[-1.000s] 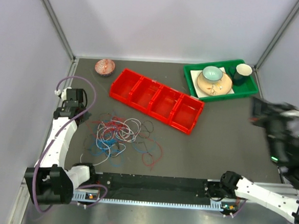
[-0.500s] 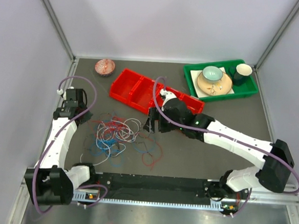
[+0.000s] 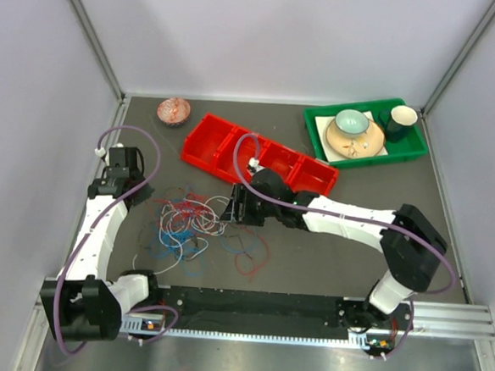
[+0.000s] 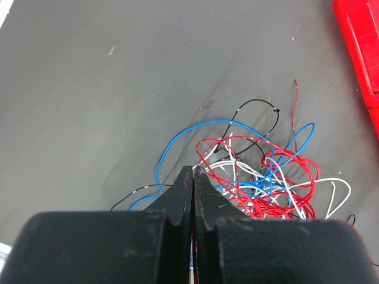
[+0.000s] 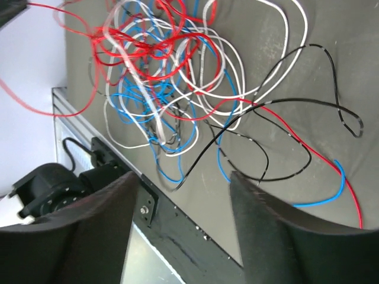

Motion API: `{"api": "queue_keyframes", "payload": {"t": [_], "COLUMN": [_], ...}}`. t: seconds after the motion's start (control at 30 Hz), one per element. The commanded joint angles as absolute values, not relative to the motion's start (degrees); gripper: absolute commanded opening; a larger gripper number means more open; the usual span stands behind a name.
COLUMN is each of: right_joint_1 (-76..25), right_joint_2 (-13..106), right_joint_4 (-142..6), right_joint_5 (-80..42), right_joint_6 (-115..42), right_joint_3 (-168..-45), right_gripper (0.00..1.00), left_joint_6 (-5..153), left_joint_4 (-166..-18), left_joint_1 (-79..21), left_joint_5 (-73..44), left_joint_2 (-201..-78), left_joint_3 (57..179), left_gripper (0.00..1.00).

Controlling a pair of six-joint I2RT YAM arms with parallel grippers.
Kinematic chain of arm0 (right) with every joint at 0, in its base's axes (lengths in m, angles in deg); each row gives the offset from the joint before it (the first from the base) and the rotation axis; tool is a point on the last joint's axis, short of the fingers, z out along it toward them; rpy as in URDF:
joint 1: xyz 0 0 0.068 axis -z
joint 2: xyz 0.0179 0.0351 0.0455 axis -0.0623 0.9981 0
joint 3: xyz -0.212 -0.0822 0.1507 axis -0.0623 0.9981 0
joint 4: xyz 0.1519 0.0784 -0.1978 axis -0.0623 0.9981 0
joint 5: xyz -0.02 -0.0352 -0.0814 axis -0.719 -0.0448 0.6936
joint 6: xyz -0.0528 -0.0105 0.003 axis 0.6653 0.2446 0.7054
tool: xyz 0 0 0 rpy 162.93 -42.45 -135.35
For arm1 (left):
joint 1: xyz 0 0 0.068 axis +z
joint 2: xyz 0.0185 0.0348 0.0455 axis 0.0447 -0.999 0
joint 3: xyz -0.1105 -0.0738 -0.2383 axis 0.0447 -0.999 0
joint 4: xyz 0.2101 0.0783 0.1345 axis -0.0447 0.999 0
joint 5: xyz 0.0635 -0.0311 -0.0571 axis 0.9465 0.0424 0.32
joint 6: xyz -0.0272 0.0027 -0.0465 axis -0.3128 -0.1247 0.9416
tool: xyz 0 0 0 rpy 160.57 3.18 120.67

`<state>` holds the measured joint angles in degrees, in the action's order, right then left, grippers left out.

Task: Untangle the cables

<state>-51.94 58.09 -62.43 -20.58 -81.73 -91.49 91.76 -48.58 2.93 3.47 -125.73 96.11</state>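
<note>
red, white, blue, black cables (image 3: 196, 222) tangled on surface (image 3: 327, 269), near red compartment tray (image 3: 257, 165) | we see left hand (image 4: 193, 173) closed, fingers pressed together, beside tangle | right hand (image 5: 183, 177) open, over tangle's right edge

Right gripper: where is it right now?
In the top view, mid-table: the right gripper is open at the right edge of the cables, just on the near side of the red tray.
</note>
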Motion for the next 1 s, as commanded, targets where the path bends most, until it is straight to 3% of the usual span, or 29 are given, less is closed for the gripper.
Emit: {"api": "queue_keyframes", "payload": {"t": [0.0,0.07,0.1,0.13,0.37,0.63,0.97], "right_joint_1": [-52.6,-52.6,-52.6,-52.7,-52.6,-52.3,-52.1], "right_joint_2": [61.0,60.9,60.4,59.9,47.2,29.4,14.1], "right_joint_4": [-66.8,-67.6,-67.7,-67.8,-65.2,-51.6,-42.6], "right_joint_5": [-21.9,-20.7,-20.1,-19.3,-12.5,0.9,14.0], "right_joint_6": [-83.6,-84.0,-84.3,-84.1,-79.8,-69.9,-63.4], "right_joint_3": [-95.7,-95.0,-94.8,-94.7,-91.2,-90.3,-95.2], "right_gripper": [0.48,0.35,0.09,0.00,0.00,0.00,0.00], "left_joint_6": [91.0,91.1,91.1,91.1,91.0,90.9,91.5], "left_joint_4": [-49.3,-49.3,-49.3,-49.3,-49.2,-48.8,-48.5], "left_joint_1": [3.1,3.0,3.0,3.1,3.1,3.1,3.1], "left_joint_5": [3.2,3.1,3.1,3.2,4.6,7.4,11.7], "left_joint_2": [-124.2,-124.0,-124.0,-123.8,-124.0,-124.7,-125.8], "left_joint_3": [97.8,97.7,97.7,97.7,97.6,97.4,96.9], "left_gripper": [0.00,0.00,0.00,0.00,0.00,0.00,0.00]}}
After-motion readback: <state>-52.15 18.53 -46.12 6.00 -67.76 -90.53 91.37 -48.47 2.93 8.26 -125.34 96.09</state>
